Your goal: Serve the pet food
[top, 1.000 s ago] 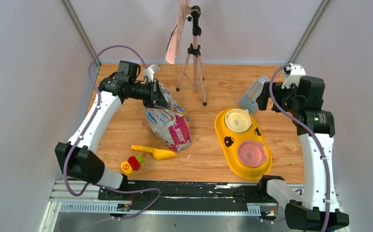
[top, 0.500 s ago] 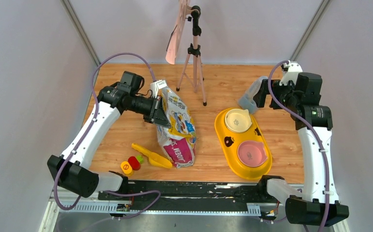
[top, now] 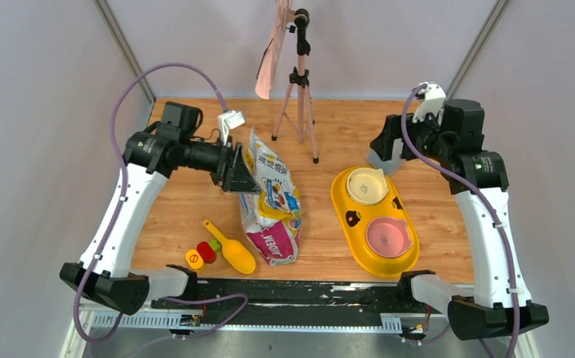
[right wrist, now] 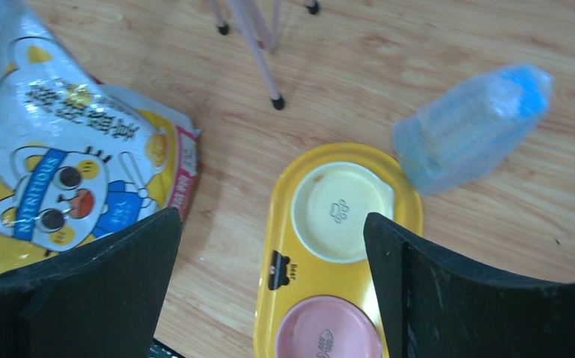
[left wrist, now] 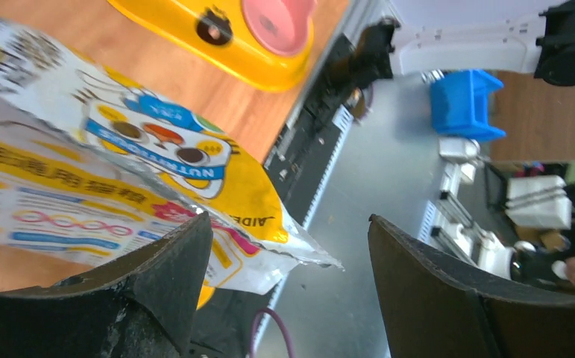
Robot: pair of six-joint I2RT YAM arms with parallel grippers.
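Wooden counter [top: 195,216] between grey walls is carrying a printed bag [top: 273,205], standing upright between a yellow scoop [top: 230,250] and a yellow two-bowl feeder [top: 344,212]. Left fingers [top: 241,173] are standing released at the bag's top, grasping nothing. Right fingers [top: 387,142] are hanging spread above a clear bottle [right wrist: 470,127]. Pet food is not showing; the bag's contents are hidden

Left gripper [left wrist: 291,220], right gripper [right wrist: 271,216] hover (jaws wide).
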